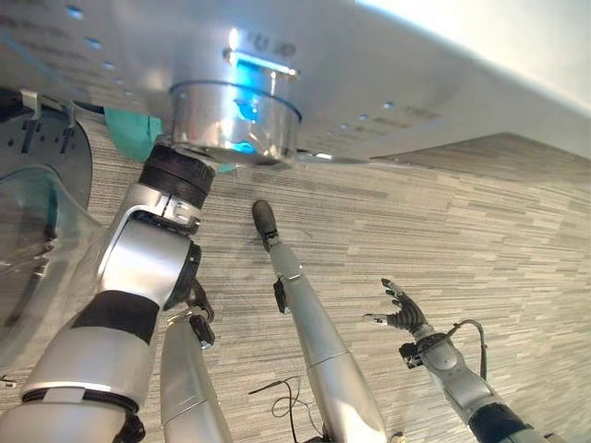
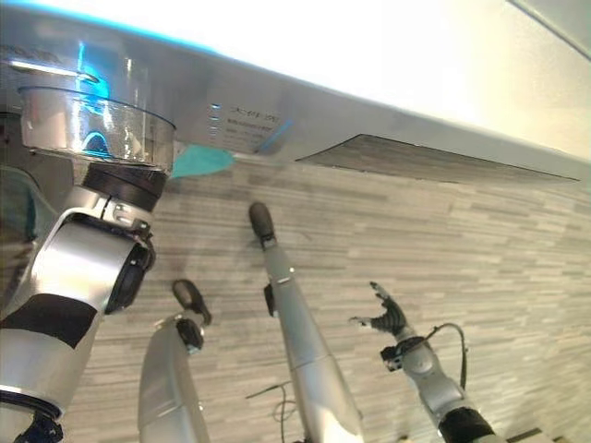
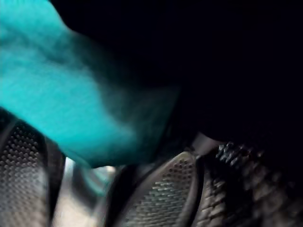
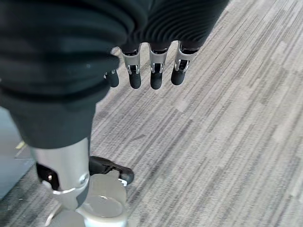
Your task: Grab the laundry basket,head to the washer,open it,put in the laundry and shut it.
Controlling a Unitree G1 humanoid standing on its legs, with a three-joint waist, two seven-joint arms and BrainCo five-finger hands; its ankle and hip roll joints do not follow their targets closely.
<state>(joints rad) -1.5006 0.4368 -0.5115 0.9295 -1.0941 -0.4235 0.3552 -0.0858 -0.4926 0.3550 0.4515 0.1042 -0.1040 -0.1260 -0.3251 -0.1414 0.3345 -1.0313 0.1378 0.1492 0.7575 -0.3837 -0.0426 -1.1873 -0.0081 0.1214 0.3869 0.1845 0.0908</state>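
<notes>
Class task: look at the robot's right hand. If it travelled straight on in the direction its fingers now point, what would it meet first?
The right hand hangs open with its fingers aimed down at the grey striped carpet. Nothing lies between them, so it would probably meet the carpet first, though how far off that is remains unclear.

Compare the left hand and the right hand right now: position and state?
The left arm reaches up to the washer, its hand hidden beyond the panel, while the right hand hangs free over the striped floor.
The left wrist view shows teal cloth close against the perforated drum, so the left hand's fingers cannot be read; the right hand's fingers are relaxed and hold nothing.
</notes>
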